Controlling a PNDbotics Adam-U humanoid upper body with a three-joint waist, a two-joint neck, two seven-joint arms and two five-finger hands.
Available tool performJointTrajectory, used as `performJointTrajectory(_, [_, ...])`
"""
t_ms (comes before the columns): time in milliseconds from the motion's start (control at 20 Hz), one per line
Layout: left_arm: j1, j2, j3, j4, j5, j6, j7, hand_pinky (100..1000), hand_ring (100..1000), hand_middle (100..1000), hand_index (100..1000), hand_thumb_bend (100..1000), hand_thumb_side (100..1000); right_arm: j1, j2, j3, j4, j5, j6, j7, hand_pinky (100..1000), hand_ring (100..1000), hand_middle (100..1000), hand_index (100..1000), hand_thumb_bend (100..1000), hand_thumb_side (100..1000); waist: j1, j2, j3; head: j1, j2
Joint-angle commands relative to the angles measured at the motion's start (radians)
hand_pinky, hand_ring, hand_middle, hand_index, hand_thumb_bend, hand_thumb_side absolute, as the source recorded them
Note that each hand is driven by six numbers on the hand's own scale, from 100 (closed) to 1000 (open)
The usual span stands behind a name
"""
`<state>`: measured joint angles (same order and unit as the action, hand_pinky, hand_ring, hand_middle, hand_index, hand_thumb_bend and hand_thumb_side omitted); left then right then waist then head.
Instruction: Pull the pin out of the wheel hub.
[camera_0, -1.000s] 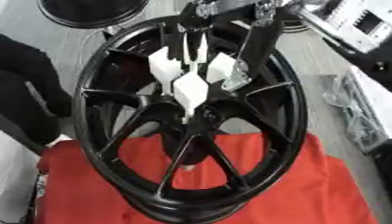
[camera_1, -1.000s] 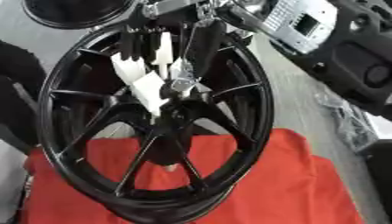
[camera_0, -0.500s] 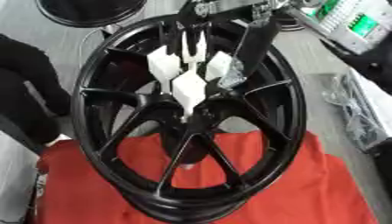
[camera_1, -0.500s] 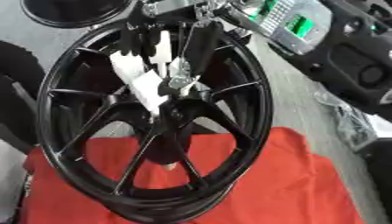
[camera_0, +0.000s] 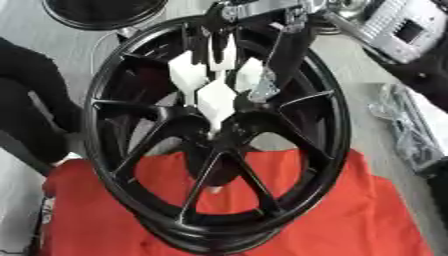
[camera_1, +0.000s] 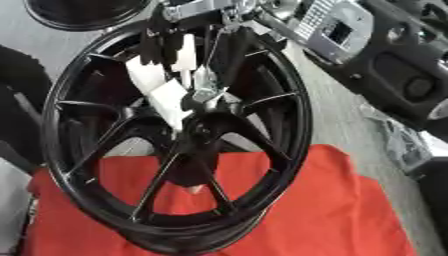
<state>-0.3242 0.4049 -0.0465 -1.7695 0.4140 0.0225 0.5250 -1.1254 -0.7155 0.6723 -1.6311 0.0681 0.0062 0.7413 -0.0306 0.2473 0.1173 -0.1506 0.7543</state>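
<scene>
On red cloth (camera_0: 367, 220), glossy black spoked wheel hub (camera_0: 328, 145), black-fingered robot hand (camera_0: 214, 95)

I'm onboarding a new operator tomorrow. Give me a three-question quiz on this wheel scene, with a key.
1. True or false: the black spoked alloy wheel rests on a red cloth.
2. The hand with black fingers reaches in from: A the top of the view, B the bottom, C the lower left corner.
3. Fill in: the white blocks stand around the wheel's central ____.

Key: 1 true; 2 A; 3 hub.
</scene>
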Motion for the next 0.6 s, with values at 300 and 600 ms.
performJointTrajectory(300, [-0.012, 0.018, -0.002, -0.016, -0.001, 0.0, -0.005, 642, 807, 719, 719, 342, 675, -0.007, -0.002, -0.012, 0.008, 0.018, -0.007, -0.005, 743, 656, 669, 762, 483, 174, 0.006, -0.018, 0.001, -0.002, 0.005])
performJointTrajectory(600, [-0.014, 0.016, -0.004, -0.016, -0.001, 0.001, -0.007, 642, 808, 719, 718, 340, 676, 0.007, 0.008, -0.012, 0.021, 0.03, -0.005, -0.008, 739, 653, 666, 760, 483, 167, 0.007, -0.017, 0.002, -0.004, 0.004])
